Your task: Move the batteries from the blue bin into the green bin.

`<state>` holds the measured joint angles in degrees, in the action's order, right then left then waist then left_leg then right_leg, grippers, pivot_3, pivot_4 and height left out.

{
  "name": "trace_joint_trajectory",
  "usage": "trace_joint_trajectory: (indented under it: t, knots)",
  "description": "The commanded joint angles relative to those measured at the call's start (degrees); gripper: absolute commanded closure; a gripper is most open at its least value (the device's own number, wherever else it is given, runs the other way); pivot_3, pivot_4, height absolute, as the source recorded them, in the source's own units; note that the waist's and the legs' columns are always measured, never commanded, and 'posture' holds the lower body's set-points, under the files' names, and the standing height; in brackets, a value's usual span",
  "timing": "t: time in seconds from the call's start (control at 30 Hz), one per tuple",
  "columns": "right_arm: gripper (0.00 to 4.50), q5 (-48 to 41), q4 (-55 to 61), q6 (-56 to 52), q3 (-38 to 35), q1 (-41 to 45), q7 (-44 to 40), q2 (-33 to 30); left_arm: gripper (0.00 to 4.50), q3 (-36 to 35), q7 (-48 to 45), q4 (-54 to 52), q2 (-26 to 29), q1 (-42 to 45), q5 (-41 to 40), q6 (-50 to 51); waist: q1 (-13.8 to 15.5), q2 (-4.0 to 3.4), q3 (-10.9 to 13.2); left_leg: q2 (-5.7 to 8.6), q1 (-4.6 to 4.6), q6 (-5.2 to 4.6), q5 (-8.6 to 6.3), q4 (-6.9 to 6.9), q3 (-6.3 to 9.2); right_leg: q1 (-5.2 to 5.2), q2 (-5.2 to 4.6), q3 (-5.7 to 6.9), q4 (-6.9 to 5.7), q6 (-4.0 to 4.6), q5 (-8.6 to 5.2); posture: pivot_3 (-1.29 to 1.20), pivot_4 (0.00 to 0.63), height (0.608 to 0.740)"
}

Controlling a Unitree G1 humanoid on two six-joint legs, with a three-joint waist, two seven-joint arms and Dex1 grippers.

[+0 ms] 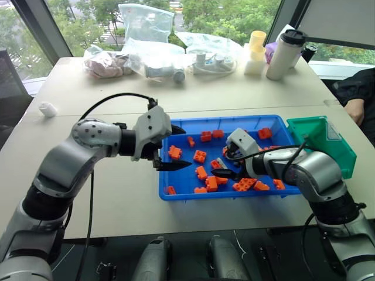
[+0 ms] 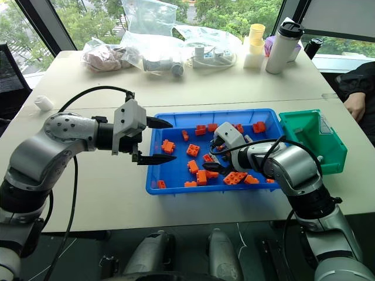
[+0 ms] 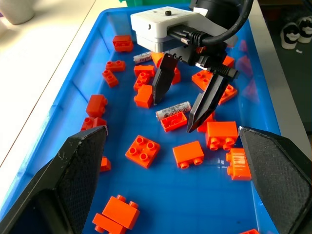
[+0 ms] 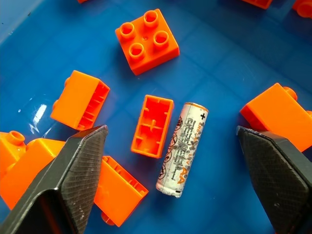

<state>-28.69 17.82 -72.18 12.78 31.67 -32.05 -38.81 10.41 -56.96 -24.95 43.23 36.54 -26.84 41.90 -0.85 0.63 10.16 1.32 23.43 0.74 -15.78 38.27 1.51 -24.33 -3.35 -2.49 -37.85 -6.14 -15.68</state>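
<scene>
While the right gripper point(image 3: 183, 105) is hanging over the middle of the blue bin point(image 1: 176, 193), its two black fingers are standing spread apart with nothing between them, one on each side of a battery point(image 4: 183, 148). This battery is lying flat on the floor of the blue bin, just beside an upturned orange brick point(image 4: 152, 126), and I cannot tell whether the two are touching. A second battery point(image 3: 143, 57) is lying farther toward the edge of the blue bin that faces the green bin point(image 1: 328, 143), which is standing at the right end of the blue bin.

The battery is probably small, stiff and rather dense for its size. Its round, smooth skin is likely making it slippery, so it may be rolling away if pushed from one side only. I would take it at the middle of its length, with the fingers pressing across the round body.

In the right wrist view its long axis is running almost along the brick beside it, with the plus end pointing away from the gripper.

The left gripper point(image 1: 170, 147) is hovering open over the left edge of the blue bin, holding nothing.
</scene>
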Motion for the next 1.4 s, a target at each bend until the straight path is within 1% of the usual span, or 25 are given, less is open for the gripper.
trace_joint_trajectory:
  t: [0.03, 0.07, 0.2, 0.33, 0.67, 0.83, 0.87, 0.9, 0.97, 1.0, 1.1, 1.2, 1.33, 1.4]
  knots:
    - [1.99, 0.22, 1.02, -0.50, 0.89, -0.96, -0.53, 0.28, 0.00, -1.31, 0.14, -0.75, -0.09, 0.74, -0.13, -0.94, 0.00, 0.00, 0.00, 0.00, 0.00, 0.00, 0.00, 0.00, 0.00, 0.00, 0.00, 0.00, 0.00, 0.00, 0.00, 0.00, 0.150, 0.740]
    - [2.45, -0.19, 1.39, -0.79, 0.33, -0.97, -0.57, 0.65, 0.00, -1.31, 0.06, -0.59, -0.09, 0.82, -0.08, -1.04, -0.01, 0.00, 0.00, 0.00, 0.00, 0.00, 0.00, 0.00, 0.00, 0.00, 0.00, 0.00, 0.00, 0.00, 0.00, 0.00, 0.150, 0.740]
    - [2.45, -0.35, 2.25, -1.19, -0.92, -1.22, -0.47, 0.82, 0.00, -1.18, -0.10, -0.29, -0.16, 0.98, 0.12, -1.29, 0.00, 0.00, 0.00, 0.00, 0.00, 0.00, 0.00, 0.00, 0.00, 0.00, 0.00, 0.00, 0.00, 0.00, 0.00, 0.00, 0.150, 0.740]
    - [2.45, 0.26, 2.65, -1.00, -0.48, -1.48, -0.81, 0.25, 0.00, -0.96, -0.20, -0.14, -0.40, 1.18, 0.30, -1.58, 0.00, 0.00, 0.00, 0.00, 0.00, 0.00, 0.00, 0.00, 0.00, 0.00, 0.00, 0.00, 0.00, 0.00, 0.00, 0.00, 0.150, 0.740]
    - [2.45, 2.91, 5.26, 2.66, 4.14, -1.75, -3.91, -4.91, 0.00, -0.67, -0.58, 0.46, -0.69, 1.41, 0.64, -2.35, 0.04, 0.00, 0.00, 0.00, 0.00, 0.00, 0.00, 0.00, 0.00, 0.00, 0.00, 0.00, 0.00, 0.00, 0.00, 0.00, 0.150, 0.740]
    - [2.45, 3.65, 4.14, 2.92, 4.98, -1.98, -4.04, -4.13, 0.00, -0.59, -0.45, 0.54, -0.98, 1.47, 0.71, -2.43, 0.04, 0.00, 0.00, 0.00, 0.00, 0.00, 0.00, 0.00, 0.00, 0.00, 0.00, 0.00, 0.00, 0.00, 0.00, 0.00, 0.150, 0.740]
    - [3.02, 3.91, 3.69, 2.96, 4.99, -1.85, -3.87, -3.75, 0.00, -0.62, -0.44, 0.54, -1.00, 1.45, 0.72, -2.42, 0.04, 0.00, 0.00, 0.00, 0.00, 0.00, 0.00, 0.00, 0.00, 0.00, 0.00, 0.00, 0.00, 0.00, 0.00, 0.00, 0.150, 0.740]
    - [3.38, 4.13, 3.40, 2.98, 4.97, -1.76, -3.80, -3.49, 0.00, -0.64, -0.44, 0.55, -1.02, 1.43, 0.74, -2.40, 0.04, 0.00, 0.00, 0.00, 0.00, 0.00, 0.00, 0.00, 0.00, 0.00, 0.00, 0.00, 0.00, 0.00, 0.00, 0.00, 0.150, 0.740]
    - [4.34, 4.43, 3.26, 2.97, 4.87, -1.68, -3.93, -3.28, 0.00, -0.71, -0.30, 0.29, -1.02, 1.38, 0.67, -2.18, 0.03, 0.00, 0.00, 0.00, 0.00, 0.00, 0.00, 0.00, 0.00, 0.00, 0.00, 0.00, 0.00, 0.00, 0.00, 0.00, 0.150, 0.740]
    - [4.49, 4.55, 3.12, 2.98, 4.86, -1.50, -3.99, -3.13, 0.00, -0.75, -0.24, 0.18, -1.01, 1.30, 0.62, -2.05, 0.02, 0.00, 0.00, -0.01, -0.01, 0.00, 0.00, 0.00, 0.00, 0.00, 0.01, 0.00, 0.00, 0.00, 0.00, 0.00, 0.150, 0.740]
    - [4.47, 4.83, 3.13, 3.02, 4.78, -0.96, -4.23, -2.97, 0.00, -0.91, -0.17, 0.03, -0.88, 1.06, 0.51, -1.88, 0.03, 0.00, 0.00, -0.01, -0.01, 0.00, 0.00, 0.00, 0.00, 0.00, 0.01, 0.00, 0.00, 0.00, 0.00, 0.00, 0.150, 0.740]
    - [4.47, 4.62, 4.04, 2.63, 3.14, -0.34, -4.67, -3.72, 0.00, -1.39, -0.55, 0.22, -0.20, 0.61, 0.39, -1.86, 0.03, 0.00, 0.00, -0.01, -0.01, 0.00, 0.00, 0.00, 0.00, 0.00, 0.01, 0.00, 0.00, 0.00, 0.00, 0.00, 0.150, 0.740]
    - [4.47, 4.29, 5.87, 2.68, -2.19, 3.42, -6.08, -7.71, 0.00, -2.07, -2.77, 0.69, 2.13, -0.37, -0.22, -2.18, 0.03, -0.01, 0.01, 0.00, 0.00, 0.00, 0.00, 0.00, 0.00, -0.01, 0.00, 0.00, 0.00, 0.00, 0.00, 0.00, 0.150, 0.740]
    - [4.47, 3.97, 5.40, 2.76, -4.56, 5.57, -6.96, -9.54, 0.00, -1.21, -3.31, 2.33, 2.31, -0.58, 0.97, -3.92, 0.04, -0.02, 0.01, 0.00, 0.00, 0.00, 0.00, 0.00, -0.01, -0.01, -0.01, 0.00, 0.00, 0.00, 0.00, 0.00, 0.150, 0.740]
